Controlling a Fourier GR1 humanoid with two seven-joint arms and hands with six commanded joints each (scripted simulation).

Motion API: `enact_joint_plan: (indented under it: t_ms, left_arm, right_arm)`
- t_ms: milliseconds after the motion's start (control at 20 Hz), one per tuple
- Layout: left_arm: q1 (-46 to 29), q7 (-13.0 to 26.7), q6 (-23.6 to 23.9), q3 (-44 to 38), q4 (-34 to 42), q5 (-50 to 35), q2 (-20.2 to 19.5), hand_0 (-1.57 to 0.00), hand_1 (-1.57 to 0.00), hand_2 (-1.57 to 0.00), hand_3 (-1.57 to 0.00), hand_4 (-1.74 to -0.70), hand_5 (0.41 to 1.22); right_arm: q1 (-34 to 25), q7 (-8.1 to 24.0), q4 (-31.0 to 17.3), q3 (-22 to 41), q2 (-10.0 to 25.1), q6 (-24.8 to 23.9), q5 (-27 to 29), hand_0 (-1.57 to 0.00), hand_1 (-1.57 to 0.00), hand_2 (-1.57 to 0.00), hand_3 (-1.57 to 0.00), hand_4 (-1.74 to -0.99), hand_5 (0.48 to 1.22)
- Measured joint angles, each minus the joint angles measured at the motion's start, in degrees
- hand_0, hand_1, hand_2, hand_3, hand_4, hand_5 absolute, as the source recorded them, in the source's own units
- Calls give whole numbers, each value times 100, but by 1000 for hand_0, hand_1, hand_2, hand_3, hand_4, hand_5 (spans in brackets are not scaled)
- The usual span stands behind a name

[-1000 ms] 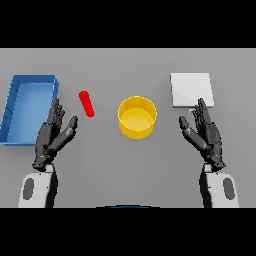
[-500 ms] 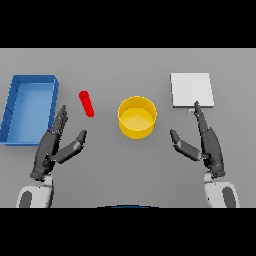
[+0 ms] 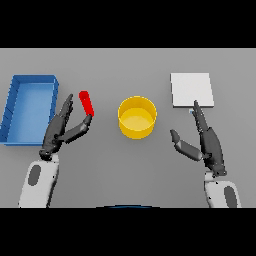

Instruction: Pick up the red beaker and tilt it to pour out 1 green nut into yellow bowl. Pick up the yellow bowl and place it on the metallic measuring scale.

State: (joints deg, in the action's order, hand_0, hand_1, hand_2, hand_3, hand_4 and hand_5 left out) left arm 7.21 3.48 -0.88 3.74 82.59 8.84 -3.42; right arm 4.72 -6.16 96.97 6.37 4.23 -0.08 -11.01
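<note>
The red beaker (image 3: 87,103) lies on the grey table (image 3: 128,165) in the left half of the frame, a small red cylinder slanting from upper left to lower right. Whether it stands or lies flat is hard to say from this view, and no green nut can be made out in it.

The left hand (image 3: 62,128) sits just below and to the left of the beaker. Its fingers reach up along the beaker's left side and its thumb points toward the beaker's lower end, close to it or just touching it. The hand is spread, with fingers fairly straight and a gap between them and the thumb; they do not wrap the beaker.

To the right of the beaker, near the centre of the frame, stands the yellow bowl (image 3: 137,117), upright and round, apart from both hands. Its inside shows only yellow.

Further right, in the upper right of the table, lies the metallic measuring scale (image 3: 192,89), a pale square plate. The right hand (image 3: 206,141) is below it, with fingers extended straight up so that the fingertips come to the scale's lower edge, and the thumb held out to the left toward the bowl. This hand is also spread and holds nothing.

At the far left of the frame sits a blue tray (image 3: 16,103), just left of the left hand.
</note>
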Motion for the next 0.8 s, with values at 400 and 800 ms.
enact_joint_plan:
  t_ms: [400, 800]
  left_arm:
    - [1123, -530, 29, -192, -1416, 108, 33, 1, 1, 1, 1, -1197, 657]
    - [1900, -712, 294, -414, -2490, 234, 88, 1, 1, 1, 1, -1228, 687]
  right_arm:
    - [20, 81, 41, -10, -36, 29, 76, 1, 1, 1, 1, -1227, 630]
    - [73, 39, 90, -39, -9, -15, 49, 1, 1, 1, 1, -1242, 642]
